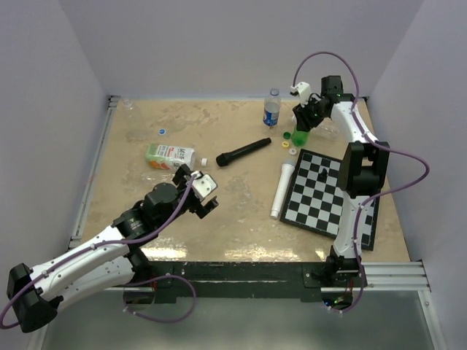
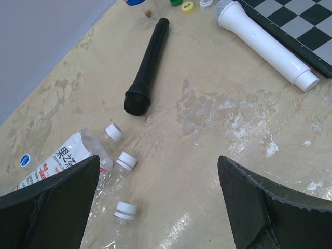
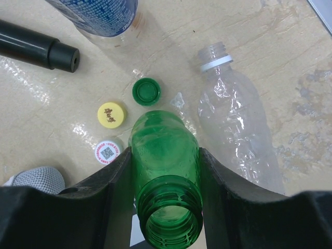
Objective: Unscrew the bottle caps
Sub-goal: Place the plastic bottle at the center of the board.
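My right gripper (image 3: 165, 154) is shut on the bright green bottle (image 3: 166, 171), whose mouth is open and capless; the top view shows it upright at the far right (image 1: 299, 135). Beside it on the table lie a green cap (image 3: 146, 91), a yellow cap (image 3: 112, 113) and a white cap (image 3: 108, 152). A clear bottle (image 3: 238, 124) without a cap lies to the right. My left gripper (image 2: 158, 166) hangs open over bare table. Left of it, white caps (image 2: 126, 161) (image 2: 126, 210) (image 2: 113, 132) sit on clear crinkled bottle necks. The Pepsi bottle (image 1: 271, 111) stands at the back with its cap off.
A black microphone (image 1: 243, 152) and a white microphone (image 1: 282, 189) lie mid-table. The chessboard (image 1: 328, 197) sits at the right, with a dark piece on it. A white-and-green bottle (image 1: 169, 156) lies left, a loose blue cap (image 1: 161, 131) beyond it, and a clear bottle (image 1: 135, 117) in the far left corner.
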